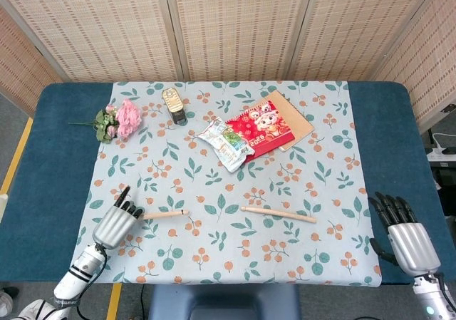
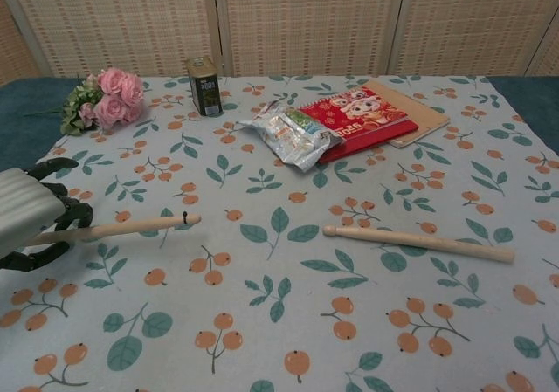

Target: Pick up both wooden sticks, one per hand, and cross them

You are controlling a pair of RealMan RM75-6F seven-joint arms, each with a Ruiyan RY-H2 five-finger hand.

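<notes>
A floral tablecloth (image 1: 235, 263) is spread over the blue table (image 1: 57, 163). One wooden stick (image 2: 131, 227) is gripped at its end by the left hand (image 2: 35, 217), tip pointing right. The second stick (image 2: 417, 243) lies on the cloth, well apart from the right hand (image 1: 405, 236), whose fingers are spread and hold nothing.

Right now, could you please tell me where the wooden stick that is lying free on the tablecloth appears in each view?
Head view: the free wooden stick lies right of centre, low on the cloth, apart from both hands.
Chest view: the same stick lies at right of centre, its rounded tip pointing left.
Shared landmark: the red calendar lies beyond it in both views.
</notes>
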